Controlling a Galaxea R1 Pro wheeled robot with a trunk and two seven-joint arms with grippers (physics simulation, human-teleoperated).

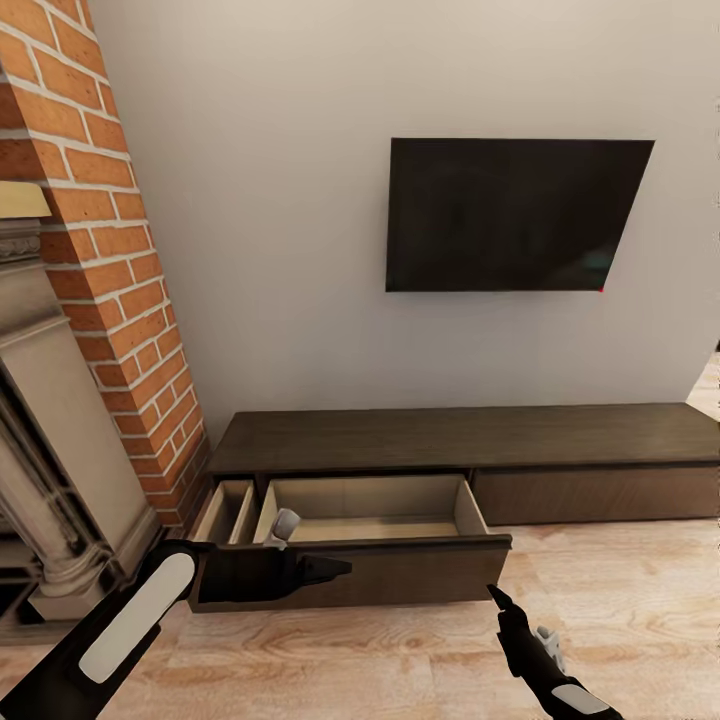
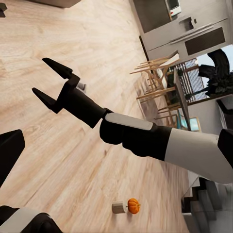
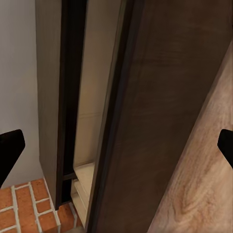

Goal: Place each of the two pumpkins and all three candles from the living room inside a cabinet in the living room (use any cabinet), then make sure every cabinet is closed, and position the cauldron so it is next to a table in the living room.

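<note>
pumpkin, small and orange, sits on the wooden floor in the left wrist view, touching a small pale block beside it, well apart from both arms; whether that block is a candle i cannot tell; the cabinet runs long and low along the white wall below a dark wall screen, its left end near a brick column; its wide drawer is pulled out over the floor, pale inside, and the small pale grey thing at its left inner corner is part of the left arm's wrist; a narrower compartment to the left is open too; the left claw lies across the front of the open drawer, and i cannot tell whether its fingers are parted; the right claw hangs over the floor just in front of the drawer's right corner, its two dark fingers spread and holding nothing; the right wrist view looks along the drawer's dark front panel toward the brick.
</note>
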